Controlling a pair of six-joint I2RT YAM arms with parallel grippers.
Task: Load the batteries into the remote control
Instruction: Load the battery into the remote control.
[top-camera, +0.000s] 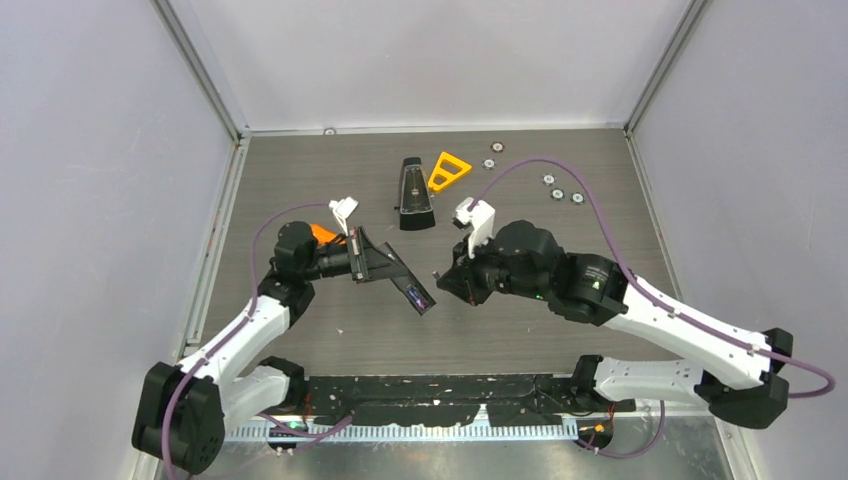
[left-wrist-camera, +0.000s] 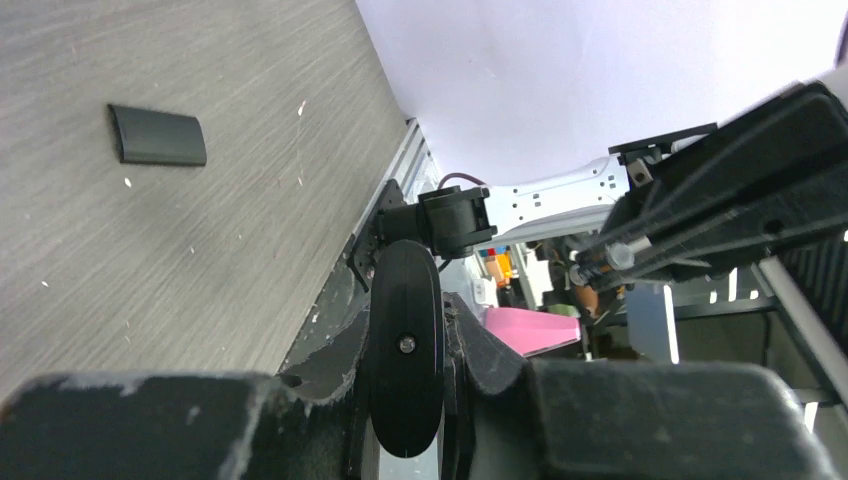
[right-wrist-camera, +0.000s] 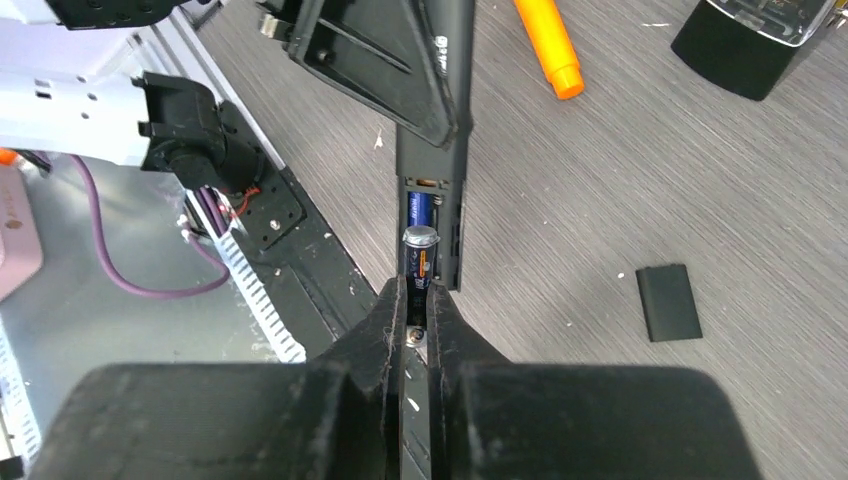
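**Tilted battery may pop out**

Top view: left claw (top-camera: 372, 262) clamps the slim flat black plastic remote control (top-camera: 412, 292), its open end just ahead of your right claw (top-camera: 443, 280).

Left wrist: remote pinched edge-on. The small black rectangular cover piece (left-wrist-camera: 157, 135) lies well beyond the tips.

Right wrist: right claw closed on a battery, and just ahead of its tips a tilted purple-blue cylindrical battery (right-wrist-camera: 421, 248) sits in the bay. Push off-axis and it could spring free.

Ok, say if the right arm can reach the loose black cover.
Probably yes: the cover lies flat near the right gripper, nothing between them; the jaws must first place the battery they hold.
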